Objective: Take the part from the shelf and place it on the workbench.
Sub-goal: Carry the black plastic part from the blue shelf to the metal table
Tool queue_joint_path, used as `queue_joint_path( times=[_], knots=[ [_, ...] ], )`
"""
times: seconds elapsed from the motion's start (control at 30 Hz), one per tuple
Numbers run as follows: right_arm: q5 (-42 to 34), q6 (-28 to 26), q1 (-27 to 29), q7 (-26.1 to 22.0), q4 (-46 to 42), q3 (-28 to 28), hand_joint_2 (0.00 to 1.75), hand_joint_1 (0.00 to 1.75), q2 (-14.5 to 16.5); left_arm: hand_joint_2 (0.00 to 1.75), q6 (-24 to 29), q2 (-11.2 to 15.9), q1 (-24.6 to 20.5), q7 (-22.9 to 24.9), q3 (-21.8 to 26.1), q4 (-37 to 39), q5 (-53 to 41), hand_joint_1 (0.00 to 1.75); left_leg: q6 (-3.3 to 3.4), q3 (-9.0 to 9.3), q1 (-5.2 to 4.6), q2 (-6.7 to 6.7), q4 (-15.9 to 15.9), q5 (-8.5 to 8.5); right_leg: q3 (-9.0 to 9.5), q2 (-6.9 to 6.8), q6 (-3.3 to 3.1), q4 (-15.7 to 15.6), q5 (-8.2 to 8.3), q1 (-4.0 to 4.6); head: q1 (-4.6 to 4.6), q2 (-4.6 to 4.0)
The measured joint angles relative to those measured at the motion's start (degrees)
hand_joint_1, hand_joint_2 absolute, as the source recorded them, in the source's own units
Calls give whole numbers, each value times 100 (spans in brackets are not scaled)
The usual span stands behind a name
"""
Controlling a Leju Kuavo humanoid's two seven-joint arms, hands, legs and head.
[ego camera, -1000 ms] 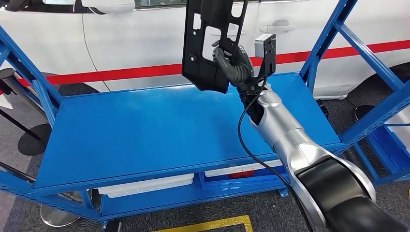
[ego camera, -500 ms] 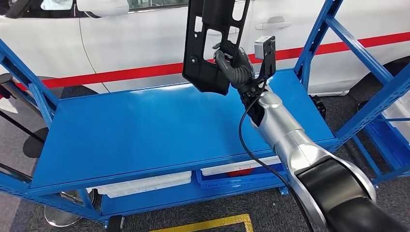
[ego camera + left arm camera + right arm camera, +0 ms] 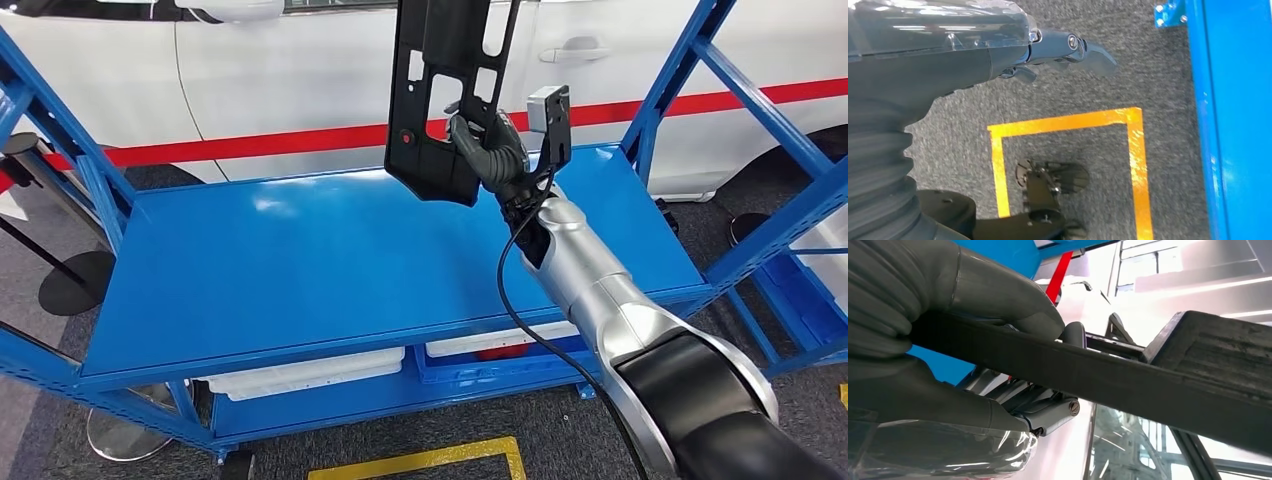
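The part (image 3: 440, 90) is a long black plastic panel with cut-out windows, held upright above the far edge of the blue workbench top (image 3: 300, 270). My right hand (image 3: 487, 150) grips it through a window near its lower end, and the part's bottom edge hangs clear of the surface. In the right wrist view my thumb and fingers (image 3: 948, 340) wrap a black bar of the part (image 3: 1128, 380). My left hand (image 3: 998, 55) hangs over the grey carpet beside the bench's blue edge, fingers loosely extended and holding nothing.
A white car (image 3: 250, 80) with a red stripe stands right behind the bench. Slanted blue uprights (image 3: 680, 80) flank it. White trays (image 3: 300, 375) lie on the lower shelf. Round stand bases (image 3: 75, 280) are at the left, and yellow floor tape (image 3: 1068, 122) is near my feet.
The whole picture swayed slightly, so the camera moved. My right hand keeps its grip on the part above the far edge of the top, a little lower than before.
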Motion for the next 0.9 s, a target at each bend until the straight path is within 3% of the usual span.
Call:
queue_joint_path(
  times=[0.03,0.07,0.1,0.23,0.27,0.37,0.4,0.43,0.53,0.57,0.6,0.63,0.7,0.77,0.8,0.9],
  knots=[
    [-10,16,10,2,15,1,175,175,-7,175,14,1,9,11,-6,0,-11,0,2,-32,-4,1,4,19,-131,0,8,368,-162,0,0,0],
    [-19,32,22,4,30,2,175,175,-9,175,23,1,19,17,-13,0,-24,0,-1,-66,-8,0,11,41,-187,0,11,579,-219,-1,0,-1],
    [-26,44,30,9,41,4,175,175,-8,175,29,1,27,19,-20,0,-35,0,-9,-100,-10,-2,21,61,-137,-1,6,570,-169,-2,0,-1],
    [-71,81,9,25,47,14,175,175,3,175,83,2,50,16,-32,0,-52,0,-100,-205,-17,-22,64,141,687,4,-81,-768,310,25,1,0],
    [-87,91,7,23,46,16,175,175,7,175,104,4,60,12,-33,0,-57,0,-137,-218,-19,-24,65,166,765,9,-106,-929,336,45,0,1],
    [-134,106,41,-11,45,25,175,175,15,175,168,10,113,-2,-44,1,-96,0,-256,-255,-17,-28,47,230,707,4,-208,-986,422,59,0,1],
    [-151,108,61,-27,45,28,175,175,20,175,187,15,133,-5,-48,2,-109,0,-288,-293,-16,-26,98,156,675,-6,-262,-1010,476,45,0,0],
    [-167,110,82,-42,45,31,175,175,26,175,203,20,149,-7,-52,2,-118,0,-316,-362,-14,-25,266,-25,629,-16,-312,-1039,541,29,-1,-1],
    [-202,114,150,-65,45,40,175,175,37,175,240,30,167,-7,-62,2,-148,0,-381,-652,2,-15,1316,-803,429,-28,-376,-1052,712,29,-2,0],
    [-208,115,178,-68,45,49,175,175,38,175,256,31,172,-10,-66,2,-155,0,-396,-682,3,-15,1591,-912,358,-30,-375,-1045,763,34,-2,0],
    [-212,114,205,-69,45,63,175,175,40,175,274,32,179,-16,-68,2,-158,0,-403,-624,3,-15,1686,-897,285,-31,-371,-1035,815,38,-2,0],
    [-215,114,229,-71,45,80,175,175,42,175,291,33,186,-25,-69,2,-157,0,-401,-470,3,-15,1580,-787,212,-30,-362,-1022,866,39,-2,0],
    [-216,113,258,-79,35,110,175,175,45,175,316,39,190,-39,-69,2,-157,0,-363,71,-1,-15,872,-578,78,-28,-330,-987,961,42,-2,0],
    [-217,113,267,-93,17,123,175,175,46,175,326,49,187,-41,-69,2,-159,0,-314,517,-19,-17,226,-601,2,-24,-293,-963,1023,56,-2,1],
    [-217,113,269,-98,10,125,175,175,46,175,327,52,185,-41,-69,2,-160,0,-300,608,-27,-18,86,-659,-13,-23,-282,-958,1036,62,-2,2],
    [-217,113,269,-101,7,125,175,175,45,175,327,53,185,-41,-69,2,-160,0,-296,639,-35,-19,51,-664,-18,-22,-277,-957,1041,68,-2,1]
  ],
)
